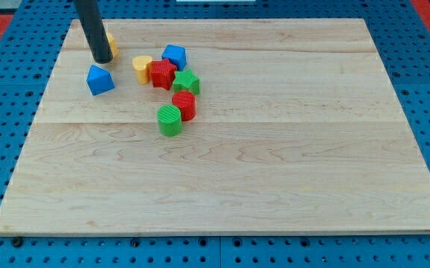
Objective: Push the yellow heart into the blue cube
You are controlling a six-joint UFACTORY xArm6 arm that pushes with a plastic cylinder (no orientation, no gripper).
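Observation:
The yellow heart point(142, 68) lies at the view's upper left, touching the left side of a red star-shaped block point(163, 74). The blue cube point(174, 56) sits just to the upper right of the heart, against the red block's top edge. My tip point(102, 59) rests on the board to the left of the heart, about a block's width away. It is just above a second blue block with a pointed top point(100, 79).
A yellow block point(111, 45) is partly hidden behind the rod. A green star-shaped block point(187, 82), a red cylinder point(184, 106) and a green cylinder point(170, 120) run downward from the cluster. The wooden board point(274, 164) lies on a blue pegboard.

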